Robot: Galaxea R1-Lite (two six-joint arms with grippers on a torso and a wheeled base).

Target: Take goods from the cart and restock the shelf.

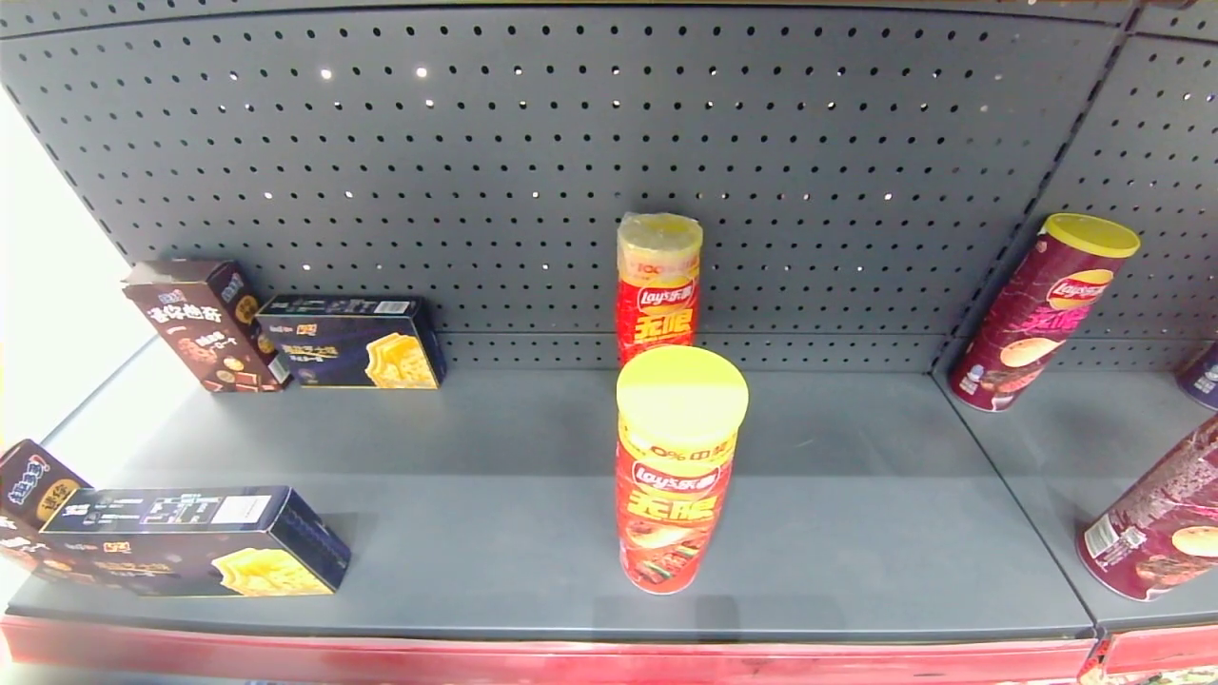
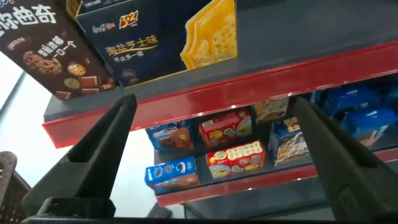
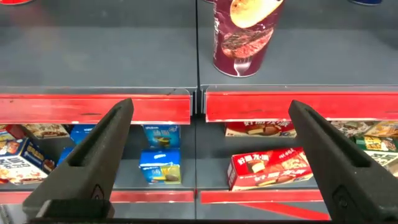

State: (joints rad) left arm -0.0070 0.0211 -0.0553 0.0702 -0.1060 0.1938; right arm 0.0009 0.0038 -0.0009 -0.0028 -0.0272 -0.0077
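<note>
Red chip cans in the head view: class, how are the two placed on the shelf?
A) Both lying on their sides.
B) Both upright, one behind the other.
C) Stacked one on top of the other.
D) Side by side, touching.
B: the front red can stands upright on the shelf, and the rear red can stands upright behind it, by the pegboard.

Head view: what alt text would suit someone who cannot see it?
A red crisp tube stands upright on a grey shelf, a second red tube behind it by the pegboard wall. Biscuit boxes sit at the left, purple tubes at the right.
</note>
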